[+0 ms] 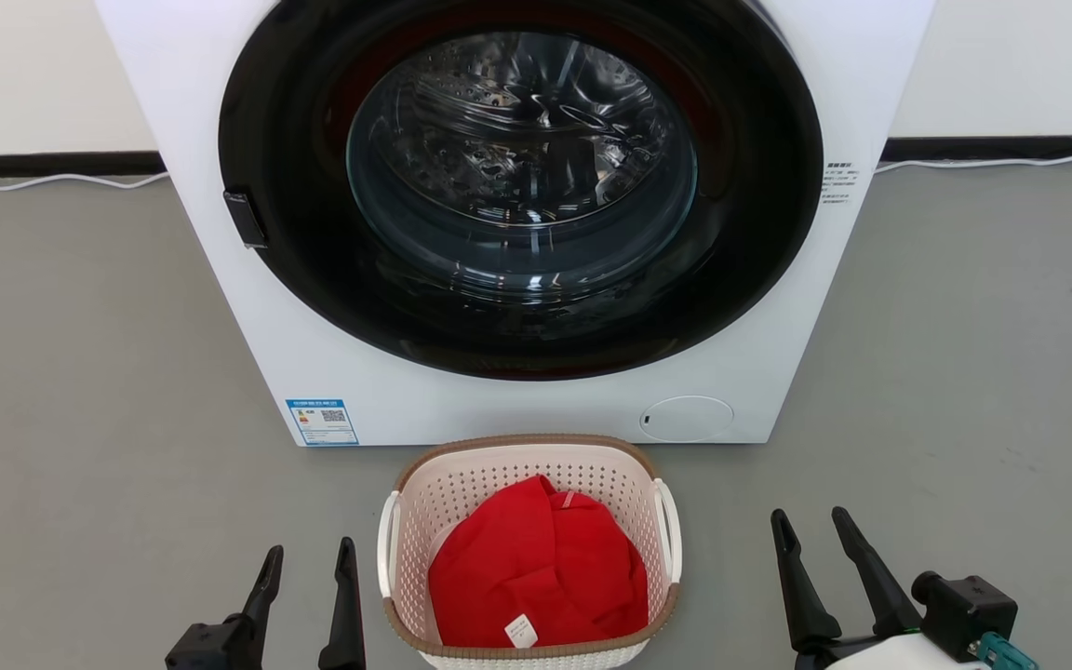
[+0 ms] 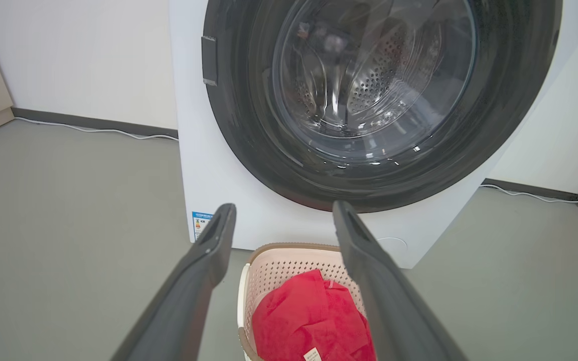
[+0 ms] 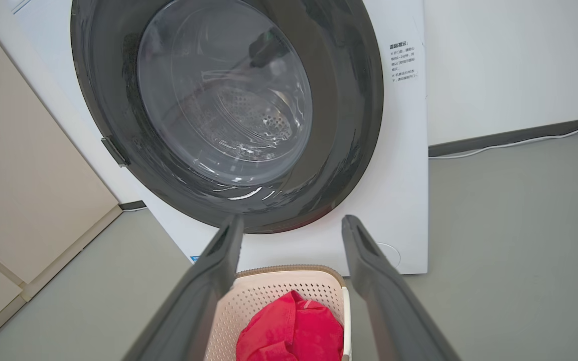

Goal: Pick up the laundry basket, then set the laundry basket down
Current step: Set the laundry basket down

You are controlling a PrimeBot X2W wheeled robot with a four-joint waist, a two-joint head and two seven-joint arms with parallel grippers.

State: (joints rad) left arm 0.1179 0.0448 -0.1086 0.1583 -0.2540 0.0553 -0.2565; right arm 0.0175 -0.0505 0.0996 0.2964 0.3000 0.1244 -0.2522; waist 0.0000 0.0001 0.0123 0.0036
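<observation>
Both the left hand [image 1: 310,547] and right hand [image 1: 810,514] hang spread beside the cream perforated plastic laundry basket [image 1: 517,473]; nothing lifted yet.

White washing machine [image 1: 499,409]; red garment [image 1: 536,558], perhaps hooded

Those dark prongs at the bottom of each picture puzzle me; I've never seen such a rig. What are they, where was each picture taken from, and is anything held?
They are a robot's two grippers, each with two long fingers. The head camera looks down on the left gripper and right gripper either side of the laundry basket, which stands on the grey floor before a washing machine and holds a red garment. The other two pictures come from wrist cameras looking along each gripper's fingers. Both grippers are open, holding nothing.
</observation>
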